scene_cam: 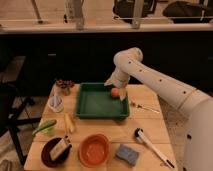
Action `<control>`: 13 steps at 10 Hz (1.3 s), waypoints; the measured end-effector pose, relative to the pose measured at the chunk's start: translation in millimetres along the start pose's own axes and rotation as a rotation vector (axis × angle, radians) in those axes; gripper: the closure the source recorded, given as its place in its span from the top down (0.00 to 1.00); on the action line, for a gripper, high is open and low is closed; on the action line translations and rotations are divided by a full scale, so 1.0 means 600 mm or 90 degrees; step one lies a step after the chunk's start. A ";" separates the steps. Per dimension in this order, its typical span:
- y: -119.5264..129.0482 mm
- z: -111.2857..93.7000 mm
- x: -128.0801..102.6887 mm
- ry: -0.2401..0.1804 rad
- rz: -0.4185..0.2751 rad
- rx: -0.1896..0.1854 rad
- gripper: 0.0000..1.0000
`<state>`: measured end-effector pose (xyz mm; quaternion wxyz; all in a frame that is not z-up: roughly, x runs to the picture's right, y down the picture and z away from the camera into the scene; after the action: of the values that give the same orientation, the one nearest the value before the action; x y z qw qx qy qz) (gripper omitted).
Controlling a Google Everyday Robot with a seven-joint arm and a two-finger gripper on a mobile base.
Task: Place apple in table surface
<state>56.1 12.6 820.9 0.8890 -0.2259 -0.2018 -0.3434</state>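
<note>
Camera view: the gripper [120, 90] hangs from the white arm [150, 80], which reaches in from the right, and sits over the far right corner of the green tray [95, 102]. Its jaws stand spread. The apple [114, 92] is inside that corner of the tray and close against its right wall. Whether the fingers touch the fruit I cannot tell.

The tray lies at the middle of the table surface [150, 125], nearer the far edge. Between the tray's right wall and the right edge lies only a thin fork [145, 106], with bare planks around it. A bare strip also runs just in front of the tray.

Along the near edge, from the left corner, stand a dark bowl [56, 150], an orange bowl [94, 149] and a blue sponge [127, 154]. A long-handled brush [150, 145] slants toward the near right corner.

The left edge is crowded: a small pot [64, 86] at the far left corner, a pale object [55, 102] in front of it, then a green item [45, 126] and a yellow one [69, 122]
</note>
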 end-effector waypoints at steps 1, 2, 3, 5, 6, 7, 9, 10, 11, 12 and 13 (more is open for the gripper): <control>-0.017 0.011 -0.002 -0.007 -0.009 -0.001 0.80; -0.030 0.022 -0.008 -0.014 -0.016 -0.004 0.80; -0.038 0.032 -0.007 -0.019 -0.019 -0.006 0.80; -0.038 0.058 -0.010 -0.040 -0.017 -0.020 0.80; -0.039 0.069 -0.011 -0.046 -0.016 -0.026 0.80; -0.038 0.072 -0.012 -0.048 -0.015 -0.031 0.80; -0.035 0.071 -0.009 -0.047 -0.013 -0.030 0.80; -0.035 0.071 -0.009 -0.047 -0.012 -0.030 0.80; -0.036 0.071 -0.010 -0.047 -0.012 -0.030 0.80; -0.037 0.072 -0.011 -0.047 -0.013 -0.030 0.80; -0.037 0.072 -0.011 -0.049 -0.013 -0.029 0.80</control>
<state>27.1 24.8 858.6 0.8717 -0.2571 -0.2298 -0.3480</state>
